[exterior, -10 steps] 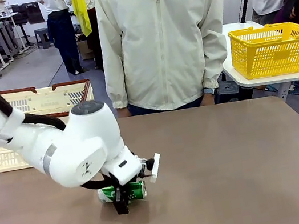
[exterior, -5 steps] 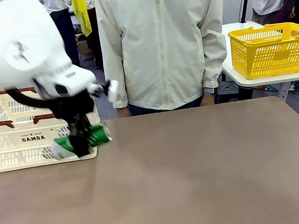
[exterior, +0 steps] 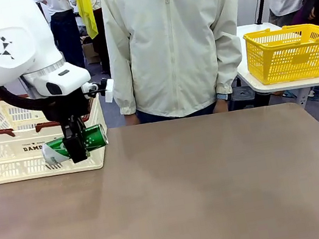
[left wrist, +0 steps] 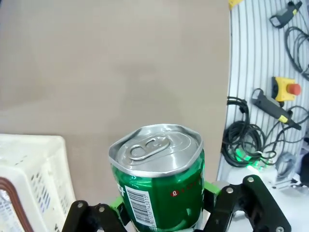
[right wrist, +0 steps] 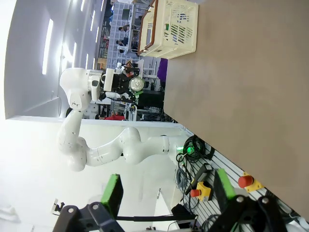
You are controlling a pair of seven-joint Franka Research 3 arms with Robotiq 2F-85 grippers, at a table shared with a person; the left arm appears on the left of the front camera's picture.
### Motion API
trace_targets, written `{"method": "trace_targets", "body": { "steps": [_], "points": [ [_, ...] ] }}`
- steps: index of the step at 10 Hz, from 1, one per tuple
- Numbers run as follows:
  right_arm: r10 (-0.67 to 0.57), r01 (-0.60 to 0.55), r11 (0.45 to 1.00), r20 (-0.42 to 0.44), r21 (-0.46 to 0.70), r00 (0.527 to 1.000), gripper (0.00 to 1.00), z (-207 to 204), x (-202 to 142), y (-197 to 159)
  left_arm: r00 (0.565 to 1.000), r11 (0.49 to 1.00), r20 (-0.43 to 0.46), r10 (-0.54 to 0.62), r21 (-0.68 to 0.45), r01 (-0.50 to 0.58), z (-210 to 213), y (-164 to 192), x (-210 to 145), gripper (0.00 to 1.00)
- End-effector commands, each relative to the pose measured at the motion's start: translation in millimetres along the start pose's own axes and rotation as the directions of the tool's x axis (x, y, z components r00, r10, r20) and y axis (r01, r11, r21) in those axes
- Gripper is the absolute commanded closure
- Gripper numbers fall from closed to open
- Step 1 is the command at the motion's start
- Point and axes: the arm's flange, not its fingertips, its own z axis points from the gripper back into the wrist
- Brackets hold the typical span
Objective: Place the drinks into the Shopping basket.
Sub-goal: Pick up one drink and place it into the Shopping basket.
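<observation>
**Green can held up beside the crate**

In the front view, the left gripper [exterior: 76,148] sits at the left of the frame, its jaws clamped on the green can [exterior: 75,145]. The can lies tilted on its side in the air, in front of the near right corner of the cream crate [exterior: 6,160], which stands at the left edge on the brown table [exterior: 220,183]. From the left wrist view, the can [left wrist: 157,186] fills the lower middle, silver pull-tab end facing the camera, gripped between the two black fingers [left wrist: 246,203], with the crate's corner [left wrist: 34,183] at lower left.

The right gripper [right wrist: 166,193] shows at the bottom of its own wrist view, green pads spread wide with nothing between them.

A person in a pale jacket [exterior: 173,36] stands at the top middle of the front view, and a yellow basket [exterior: 291,53] rests on a white side table at the right.
</observation>
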Motion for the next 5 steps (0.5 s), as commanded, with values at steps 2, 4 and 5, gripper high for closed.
{"method": "trace_targets", "body": {
  "steps": [2, 4, 5],
  "points": [
    [0.001, -0.001, 1.0, -0.005, 0.004, 1.0, 0.0, 3, 0, 3, 0.966, 0.969, 0.088, 0.242, -0.074, -0.236, 35, 40, -15, 1.0],
    [0.001, -0.001, 1.0, -0.005, 0.004, 1.0, 0.0, 3, 0, 3, 0.788, 0.791, 0.13, 0.601, -0.237, -0.564, 82, 125, -44, 1.0],
    [0.001, -0.001, 1.0, -0.005, 0.004, 1.0, 0.0, 3, 0, 3, 0.71, 0.714, 0.138, 0.69, -0.289, -0.638, 98, 163, -57, 1.0]
  ]
}}
